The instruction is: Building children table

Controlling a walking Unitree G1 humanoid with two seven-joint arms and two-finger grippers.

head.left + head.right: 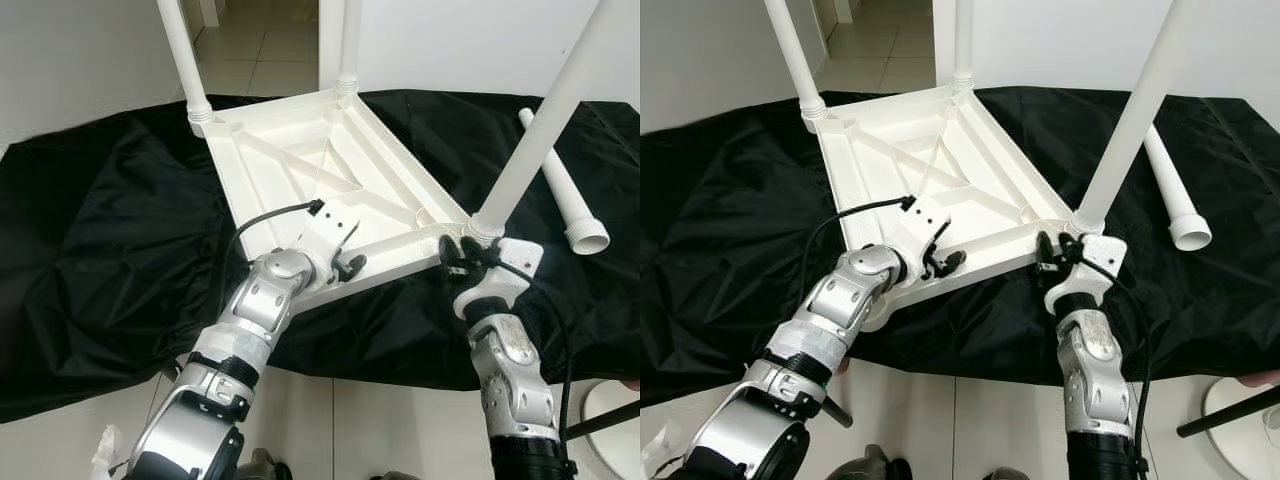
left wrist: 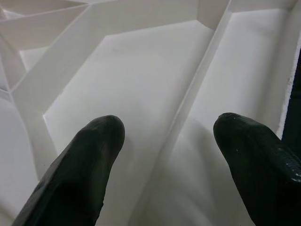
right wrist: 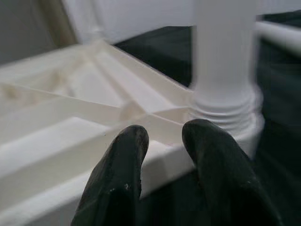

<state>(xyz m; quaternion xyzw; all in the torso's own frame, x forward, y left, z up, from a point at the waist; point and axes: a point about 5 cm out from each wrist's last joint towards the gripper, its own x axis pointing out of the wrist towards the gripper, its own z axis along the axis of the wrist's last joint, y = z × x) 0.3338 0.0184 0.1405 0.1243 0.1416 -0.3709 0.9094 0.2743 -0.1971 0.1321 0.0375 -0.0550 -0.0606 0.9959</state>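
The white tabletop [image 1: 330, 180] lies upside down on a black cloth [image 1: 110, 230] spread over a table, with 3 legs [image 1: 540, 130] screwed upright into its corners. A 4th leg [image 1: 565, 190] lies loose on the cloth near its right edge, well apart from the tabletop. The left gripper [image 1: 348, 266] rests at the tabletop's near edge, by the corner that has no leg; its fingers [image 2: 84, 165] are spread wide over a rib, holding nothing. The right gripper [image 1: 462, 252] sits at the near right corner, just beside the base of the leg there, fingers [image 3: 117, 183] narrowly parted and gripping nothing.
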